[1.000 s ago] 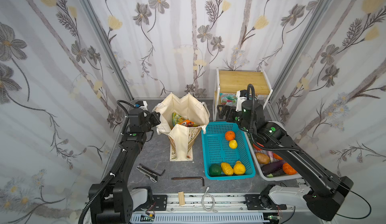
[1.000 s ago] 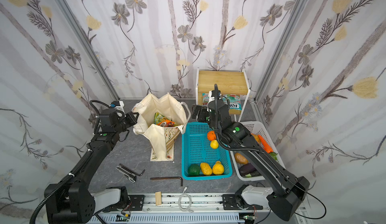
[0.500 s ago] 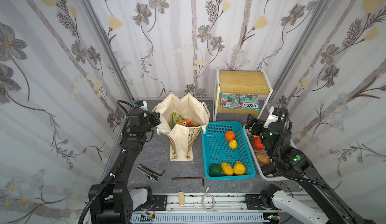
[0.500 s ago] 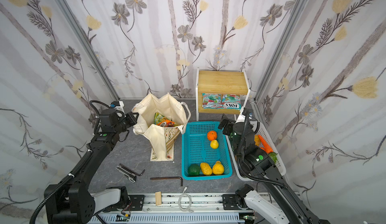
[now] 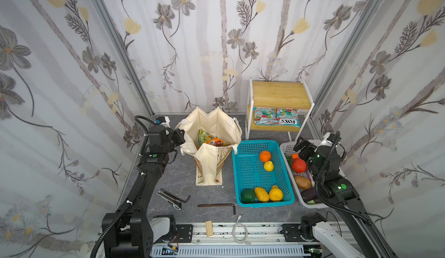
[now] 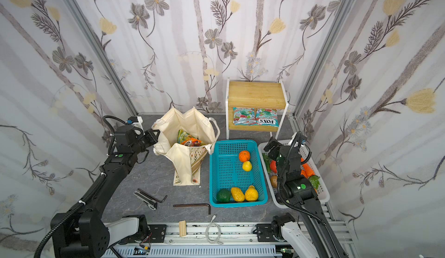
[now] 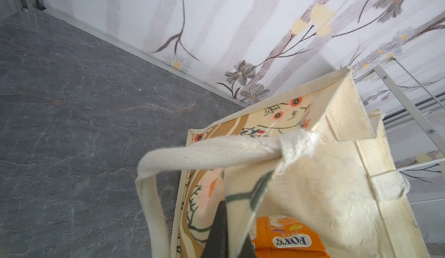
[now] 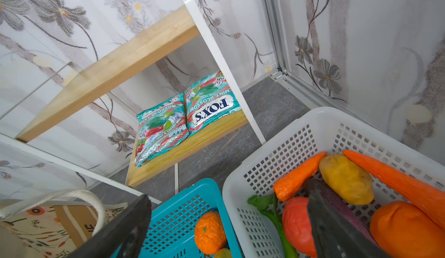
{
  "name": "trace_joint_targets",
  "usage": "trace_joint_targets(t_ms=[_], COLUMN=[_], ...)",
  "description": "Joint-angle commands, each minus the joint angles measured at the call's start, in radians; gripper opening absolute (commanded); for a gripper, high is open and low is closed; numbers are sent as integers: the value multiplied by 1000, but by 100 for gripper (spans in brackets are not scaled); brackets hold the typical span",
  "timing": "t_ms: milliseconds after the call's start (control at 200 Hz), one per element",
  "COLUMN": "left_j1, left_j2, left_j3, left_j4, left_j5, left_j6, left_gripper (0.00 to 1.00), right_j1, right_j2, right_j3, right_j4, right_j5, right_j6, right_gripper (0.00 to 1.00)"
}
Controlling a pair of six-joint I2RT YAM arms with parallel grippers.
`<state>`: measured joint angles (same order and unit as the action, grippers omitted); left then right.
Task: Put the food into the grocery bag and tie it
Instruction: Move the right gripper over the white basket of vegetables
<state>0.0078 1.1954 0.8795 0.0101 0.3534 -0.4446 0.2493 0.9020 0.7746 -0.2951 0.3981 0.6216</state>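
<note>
The left gripper [image 5: 181,136] is clamped on the left rim of the grocery bag [image 5: 216,126], evidently to hold the mouth open. Green and orange snack packets [image 5: 210,140] lie inside. The bag's near wall sags inward and narrows the opening. The teal basket [image 5: 243,170] holds an orange [image 5: 265,156] and a lemon [image 5: 269,165]. Over the white basket [image 5: 283,148], the right gripper [image 5: 302,146] hangs with its jaws spread wide and empty, near the tomato [image 5: 298,165]. Contact cannot be confirmed.
</note>
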Motion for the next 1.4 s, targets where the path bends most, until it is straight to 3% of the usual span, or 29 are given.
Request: trace_joint_targets(t_ms=[0, 270, 675, 1049, 1239, 1394], left_j1=[-1, -1, 0, 0, 0, 0], left_j2=[-9, -10, -4, -13, -19, -21], left_j3=[-4, -3, -4, -5, -5, -5], left_j4=[-2, -2, -4, -4, -4, -4], left_j5=[10, 20, 14, 14, 12, 12], left_j6=[4, 1, 4, 3, 5, 5], left_gripper=[0, 0, 0, 0, 0, 0], right_j1=[-55, -237, -362, -387, -389, -387], right_j2=[35, 139, 265, 392, 461, 492], right_j3=[-42, -111, -200, -199, -207, -217], right_j4=[24, 60, 185, 249, 293, 314], right_j5=[-76, -246, -407, -425, -451, -455], right_j6=[62, 142, 200, 195, 190, 187], right_gripper=[100, 100, 99, 97, 86, 85])
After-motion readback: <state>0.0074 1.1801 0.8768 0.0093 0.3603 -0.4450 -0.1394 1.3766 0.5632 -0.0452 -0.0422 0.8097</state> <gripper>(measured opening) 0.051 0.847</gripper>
